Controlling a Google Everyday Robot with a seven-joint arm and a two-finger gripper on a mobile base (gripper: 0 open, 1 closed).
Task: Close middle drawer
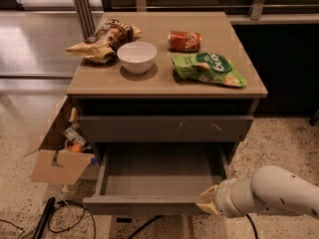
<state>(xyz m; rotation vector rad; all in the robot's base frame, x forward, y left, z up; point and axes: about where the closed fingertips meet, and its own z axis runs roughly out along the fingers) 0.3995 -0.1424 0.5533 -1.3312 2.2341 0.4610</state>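
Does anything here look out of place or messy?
The middle drawer stands wide open and bare, with the gripper at its front right corner. On the cabinet, a red can lies on its side. Left of it, a cardboard box sits with flaps splayed.

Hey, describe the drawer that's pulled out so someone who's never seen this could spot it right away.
Find the grey-brown cabinet with a white bowl on top. Below its scratched drawer front, the middle drawer is the only one pulled out, bare grey inside, with the gripper at its right front corner.
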